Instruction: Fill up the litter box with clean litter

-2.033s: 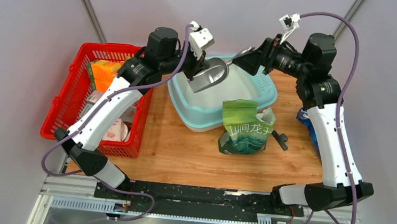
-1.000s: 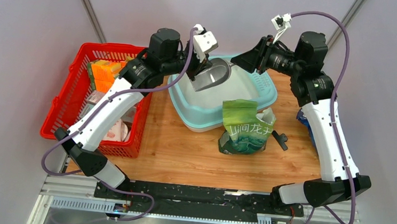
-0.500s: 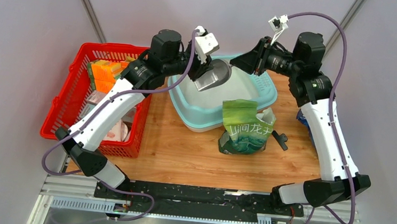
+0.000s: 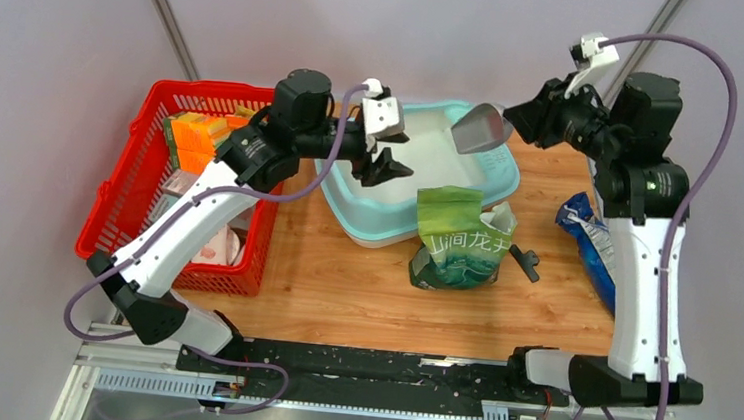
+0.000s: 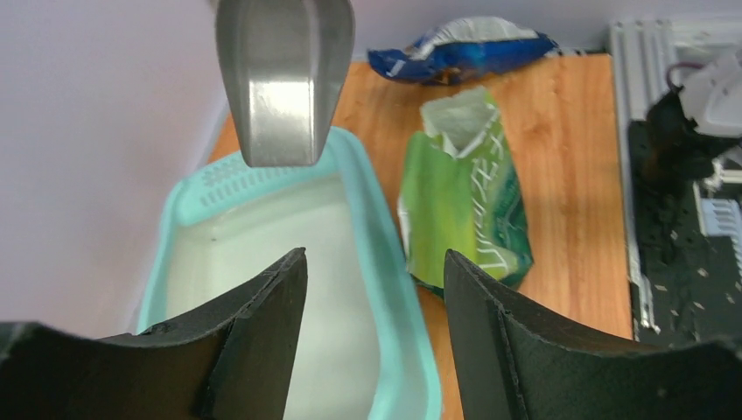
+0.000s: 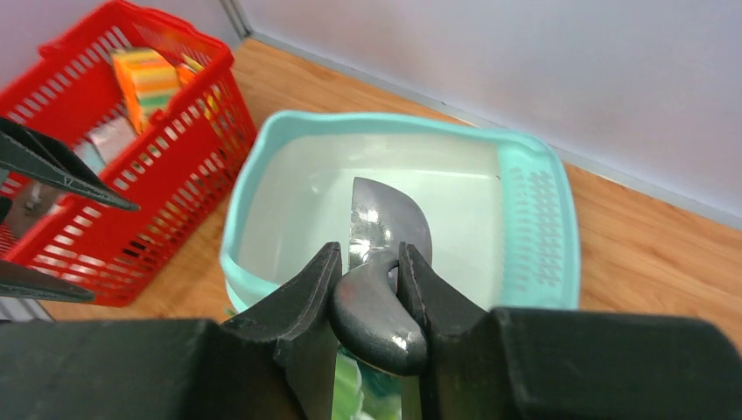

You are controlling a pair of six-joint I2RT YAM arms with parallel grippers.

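Your right gripper (image 6: 367,267) is clamped on the handle of the grey metal scoop (image 6: 389,214), bowl pointing left over the perforated right end of the light-teal plastic litter box (image 5: 387,254). Your left gripper (image 5: 376,280) hangs wide open, empty, over the box's left half. The box runs long left to right, inside bare; no clean litter on show. The green printed bag (image 4: 458,239) stands just beside its near rim, top torn open, nearer your right arm.
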